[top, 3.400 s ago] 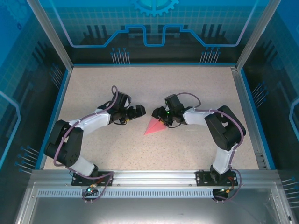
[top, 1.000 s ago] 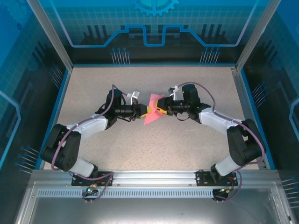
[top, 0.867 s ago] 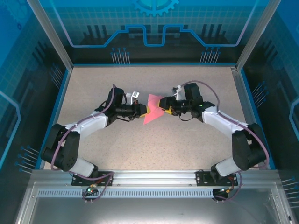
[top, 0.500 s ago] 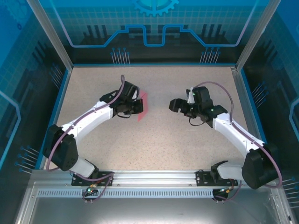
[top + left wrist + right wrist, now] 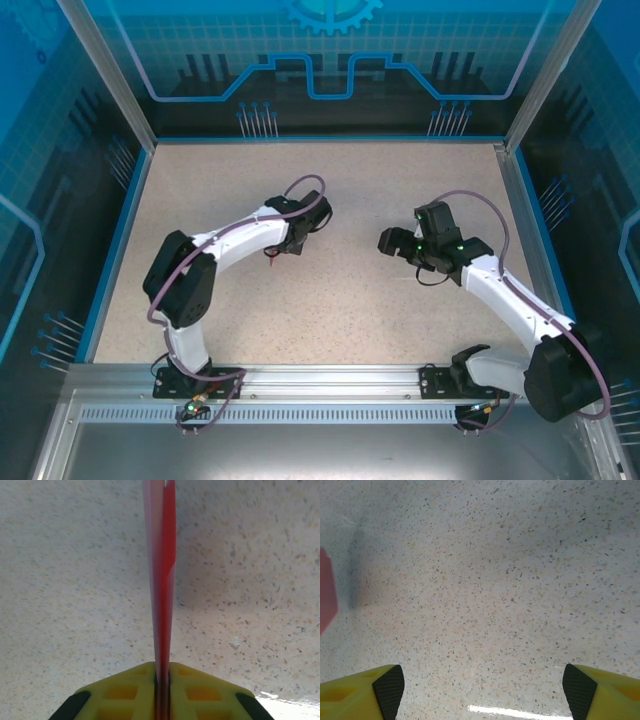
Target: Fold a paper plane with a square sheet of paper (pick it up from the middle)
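The paper plane (image 5: 162, 580) is folded pink-red paper, seen edge-on as a thin vertical strip in the left wrist view. It runs up from between my yellow left fingers over the speckled table. My left gripper (image 5: 162, 672) is shut on it. From above, my left gripper (image 5: 287, 240) points down at mid-table, with a sliver of the pink paper (image 5: 270, 257) showing under it. My right gripper (image 5: 385, 241) hangs to its right, clear of the paper. In the right wrist view, my right gripper (image 5: 482, 680) stands open over bare table. A pink blur of the paper (image 5: 326, 592) sits at the left edge.
The speckled beige table (image 5: 330, 310) is bounded by blue rails and a metal frame. The left rail (image 5: 120, 240) and right rail (image 5: 530, 240) run along the sides. An aluminium rail (image 5: 330, 385) holds both arm bases at the near edge.
My right gripper let go of the paper, opened wide and drew back to the right. My left arm took hold of the paper and turned it edge-on, its gripper pointing down at mid-table.
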